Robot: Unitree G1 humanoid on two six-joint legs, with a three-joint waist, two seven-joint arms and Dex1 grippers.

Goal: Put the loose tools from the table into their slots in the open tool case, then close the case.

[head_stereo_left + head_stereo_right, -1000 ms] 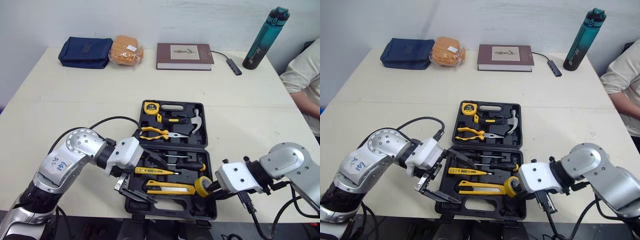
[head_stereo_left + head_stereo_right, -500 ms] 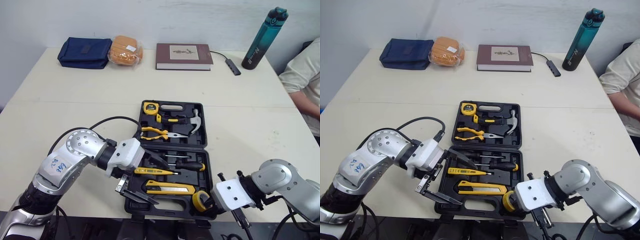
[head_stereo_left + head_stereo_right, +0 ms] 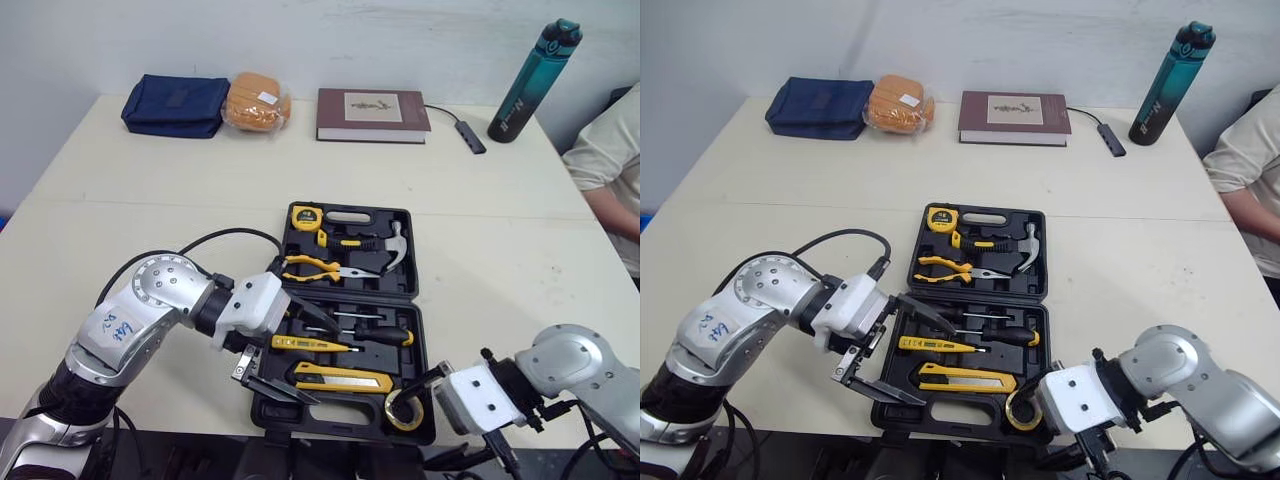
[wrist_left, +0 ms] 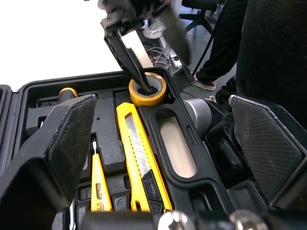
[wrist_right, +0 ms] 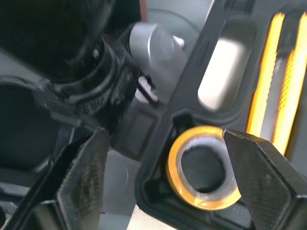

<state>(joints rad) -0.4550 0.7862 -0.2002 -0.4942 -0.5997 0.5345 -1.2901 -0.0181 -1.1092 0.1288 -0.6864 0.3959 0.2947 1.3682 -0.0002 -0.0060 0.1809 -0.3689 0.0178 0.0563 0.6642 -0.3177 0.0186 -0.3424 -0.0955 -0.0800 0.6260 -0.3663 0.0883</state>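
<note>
Right tool [image 5: 163, 138] by flat tape roll [image 5: 173, 165]

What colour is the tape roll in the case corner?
Yellow tape roll; right wrist view shows it best.

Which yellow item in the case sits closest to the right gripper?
The tape roll in the case's near-right corner; it is a ring, unlike the long utility knife and tester beside it.

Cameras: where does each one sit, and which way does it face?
Left eye: on the head, facing forward and down at the case; left gripper and right gripper show.
Right eye: beside it, same scene.
Left wrist: looks along the open left gripper at the tape.
Right wrist: looks along the open right gripper onto the tape.
Both wrist views share the tape.
</note>
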